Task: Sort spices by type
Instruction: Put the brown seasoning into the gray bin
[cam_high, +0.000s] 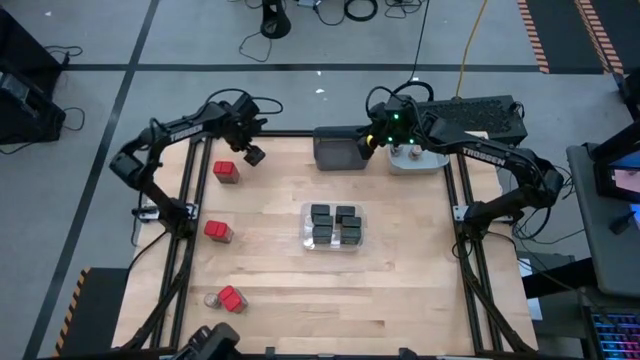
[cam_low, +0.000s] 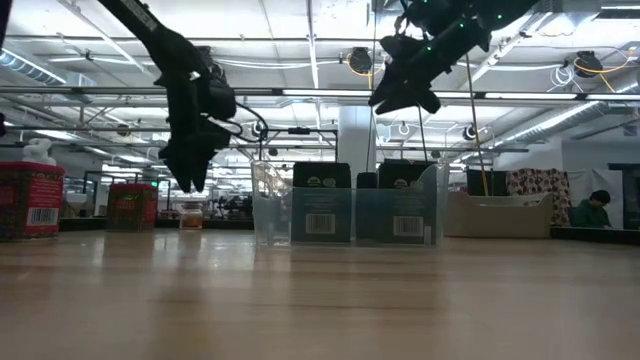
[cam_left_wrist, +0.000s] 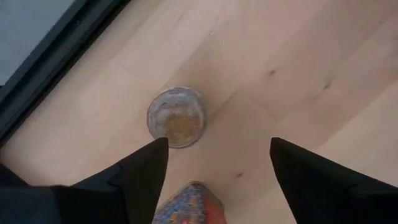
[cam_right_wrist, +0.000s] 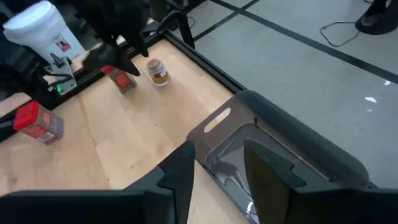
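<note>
My left gripper (cam_left_wrist: 217, 146) stands open and points down at the table's far left, above a small round jar (cam_left_wrist: 176, 116) that stands on its base, also in the low view (cam_low: 191, 215). A red-topped box (cam_left_wrist: 189, 205) (cam_high: 226, 172) lies beside the jar, below the fingers. My right gripper (cam_right_wrist: 214, 158) is open with nothing between its fingers, above the dark grey bin (cam_right_wrist: 292, 143) at the far edge (cam_high: 338, 148). Several black boxes stand in the clear bin (cam_high: 360, 240) at mid-table. Two more red boxes (cam_high: 218, 232) (cam_high: 231, 298) and a jar (cam_high: 212, 299) rest on the left side.
A light grey bin (cam_high: 432, 163) with a jar (cam_high: 408, 152) in it stands right of the dark grey bin. Black frame rails (cam_high: 190, 250) run along the table's left and right sides. A white bottle (cam_right_wrist: 43, 28) stands beyond the left edge. Bare wood lies at near right.
</note>
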